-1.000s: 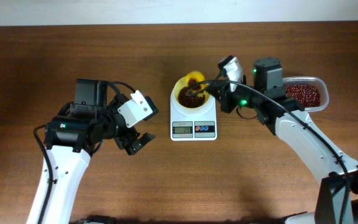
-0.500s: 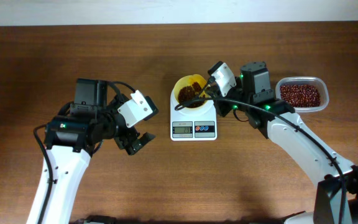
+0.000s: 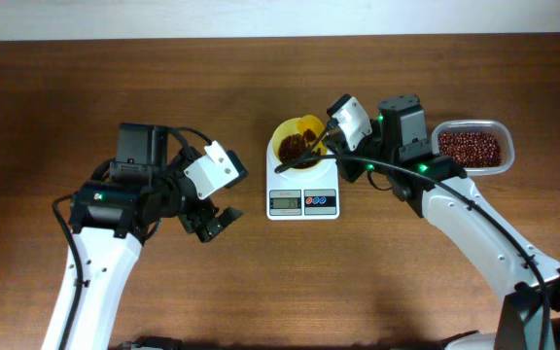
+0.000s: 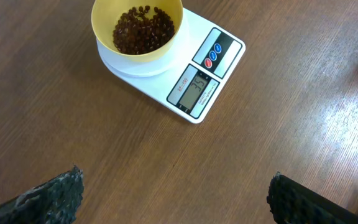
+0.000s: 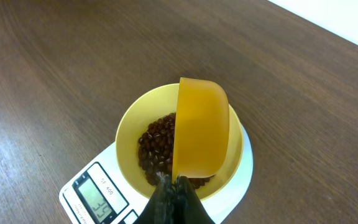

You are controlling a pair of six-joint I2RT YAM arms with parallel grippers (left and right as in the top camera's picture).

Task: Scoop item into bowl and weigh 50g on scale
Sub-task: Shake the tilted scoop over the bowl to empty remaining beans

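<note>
The right hand (image 5: 174, 194) is pressed together on the handle of the yellow scoop (image 5: 201, 127), which hangs tipped on its side directly over the bowl (image 5: 128, 134). The bowl sits on the scale (image 4: 197, 31) and holds a shallow heap of beans (image 5: 157, 142). The display (image 4: 194, 87) appears to read short of the target, so more is probably needed. The supply, a clear tub (image 3: 507, 146) of beans, lies to that hand's own right, near its wrist. The left hand (image 3: 214, 224) is spread wide and empty, well apart across the scale, so the right arm is nearer.
</note>
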